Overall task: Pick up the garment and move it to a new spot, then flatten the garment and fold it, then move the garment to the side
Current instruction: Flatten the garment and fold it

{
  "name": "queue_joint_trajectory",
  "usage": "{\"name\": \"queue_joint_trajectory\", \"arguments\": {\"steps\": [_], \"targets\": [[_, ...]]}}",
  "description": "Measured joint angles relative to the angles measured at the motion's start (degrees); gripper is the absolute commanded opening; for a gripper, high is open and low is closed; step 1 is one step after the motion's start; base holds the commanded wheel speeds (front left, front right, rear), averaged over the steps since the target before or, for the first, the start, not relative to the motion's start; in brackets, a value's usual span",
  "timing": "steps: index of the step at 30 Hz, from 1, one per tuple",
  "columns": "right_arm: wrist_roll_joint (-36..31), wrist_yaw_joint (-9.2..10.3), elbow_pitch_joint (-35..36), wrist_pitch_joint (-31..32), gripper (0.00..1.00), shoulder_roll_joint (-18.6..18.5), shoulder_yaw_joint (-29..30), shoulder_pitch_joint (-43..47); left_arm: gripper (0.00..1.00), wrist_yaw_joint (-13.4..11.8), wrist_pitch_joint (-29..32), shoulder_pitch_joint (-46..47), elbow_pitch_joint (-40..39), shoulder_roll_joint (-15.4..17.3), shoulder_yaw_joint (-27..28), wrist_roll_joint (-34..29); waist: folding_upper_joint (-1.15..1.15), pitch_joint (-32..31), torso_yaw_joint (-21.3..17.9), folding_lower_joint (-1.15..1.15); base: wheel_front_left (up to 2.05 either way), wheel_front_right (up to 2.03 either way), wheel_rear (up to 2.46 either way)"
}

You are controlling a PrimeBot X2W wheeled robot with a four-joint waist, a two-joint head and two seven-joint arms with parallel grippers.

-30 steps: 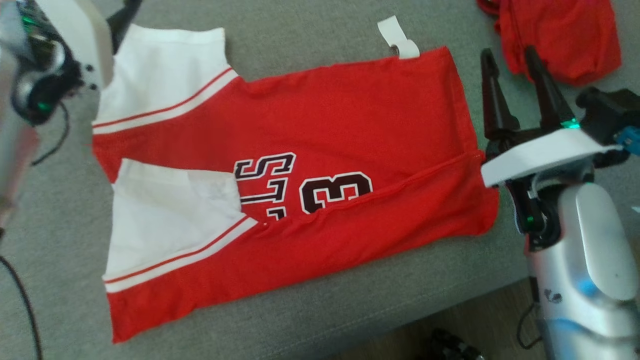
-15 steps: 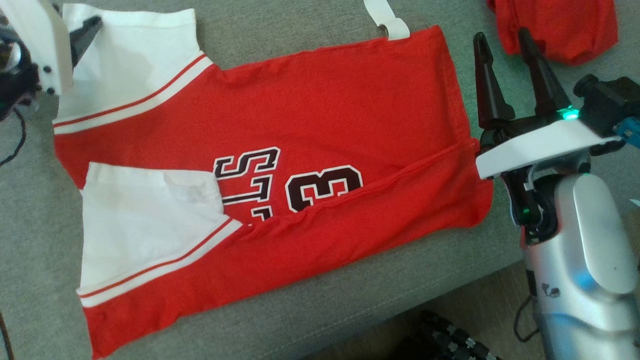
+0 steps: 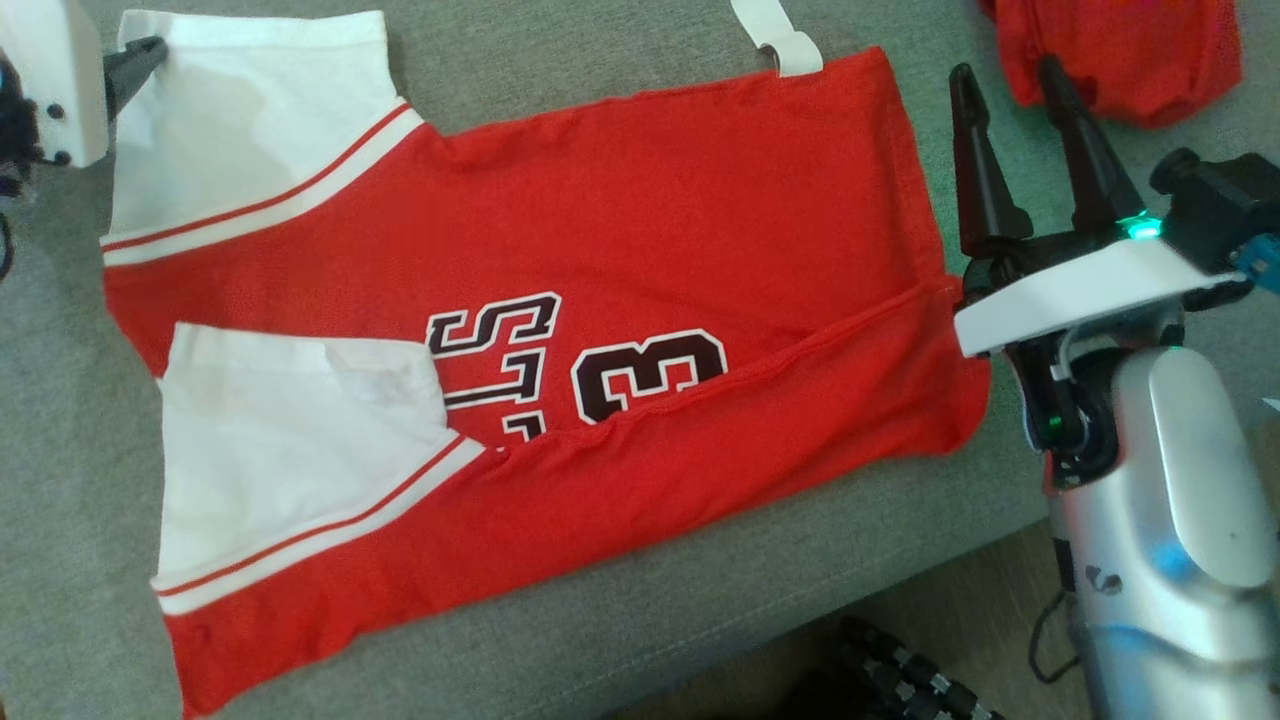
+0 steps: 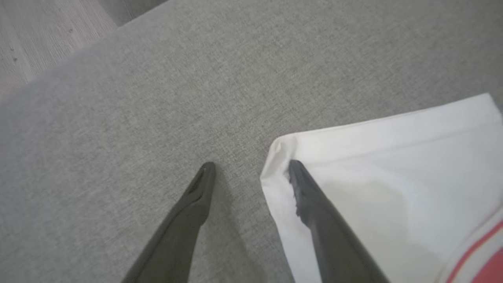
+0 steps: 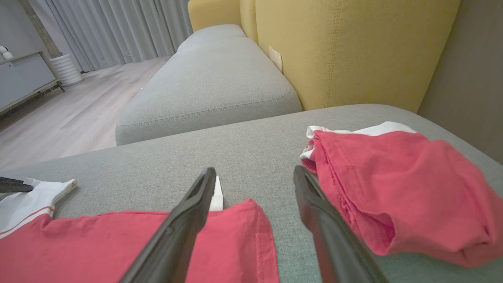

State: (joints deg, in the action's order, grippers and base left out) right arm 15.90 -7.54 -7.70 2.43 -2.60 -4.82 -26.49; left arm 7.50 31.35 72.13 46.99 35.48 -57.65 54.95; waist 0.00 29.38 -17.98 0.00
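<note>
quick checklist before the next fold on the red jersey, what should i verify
1. The left pincer is open: ok.
2. It straddles the white sleeve corner, one finger over cloth, one over the cushion: ok.
3. That finger touches the cloth: cannot tell.
4. The right pincer is open: ok.
5. The right pincer is astride the hem of the jersey: not ok, it stands beside it.
6. The second red garment lies apart from the jersey: ok.

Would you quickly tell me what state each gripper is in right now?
Left gripper: open, holding nothing, one finger over the white sleeve.
Right gripper: open, holding nothing.
</note>
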Motion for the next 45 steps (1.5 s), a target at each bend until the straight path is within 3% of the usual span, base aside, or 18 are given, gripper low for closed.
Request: {"name": "queue_joint_trajectory", "arguments": {"steps": [1,8,19,23,32,38,45], "targets": [[0.0,0.00,0.0,0.0,1.00,0.0,0.2,0.0,0.00,0.0,0.7,0.1,-0.3,0.0,-0.4,0.8,0.00,0.0,0.1,0.00,0.00,0.00,0.00],[-0.9,0.00,-0.1,0.1,1.00,0.0,1.4,-0.5,0.00,0.1,-0.3,0.2,-1.9,-0.2,-1.9,2.7,0.00,-0.3,0.9,0.00,0.00,0.00,0.00],[-6.2,0.00,-1.3,3.5,1.00,-0.3,3.6,-4.6,0.00,0.1,-16.7,-0.3,-4.7,-3.4,-4.5,1.1,0.00,-3.7,5.2,0.00,0.00,0.00,0.00],[-6.9,0.00,-2.8,6.2,1.00,-2.0,3.5,-6.1,0.00,0.1,-21.4,-0.9,-6.6,-4.1,-5.0,-0.4,0.00,-5.2,7.6,0.00,0.00,0.00,0.00],[-5.8,0.00,-17.2,13.6,1.00,-8.8,2.0,-9.1,0.00,-0.5,-27.4,-5.5,-13.3,-4.9,-6.7,-1.5,0.00,-8.3,12.9,0.00,0.00,0.00,0.00],[-5.5,0.00,-26.8,15.1,1.00,-12.9,0.2,-12.2,0.00,-1.3,-27.4,-6.7,-17.8,-4.8,-8.1,-2.1,0.00,-7.7,14.1,0.00,0.00,0.00,0.00],[-3.5,0.00,-33.9,15.0,1.00,-14.7,-4.7,-16.3,0.00,-2.3,-26.6,-7.1,-20.6,-4.2,-8.3,-2.4,0.00,-6.7,14.8,0.00,0.00,0.00,0.00]]}}
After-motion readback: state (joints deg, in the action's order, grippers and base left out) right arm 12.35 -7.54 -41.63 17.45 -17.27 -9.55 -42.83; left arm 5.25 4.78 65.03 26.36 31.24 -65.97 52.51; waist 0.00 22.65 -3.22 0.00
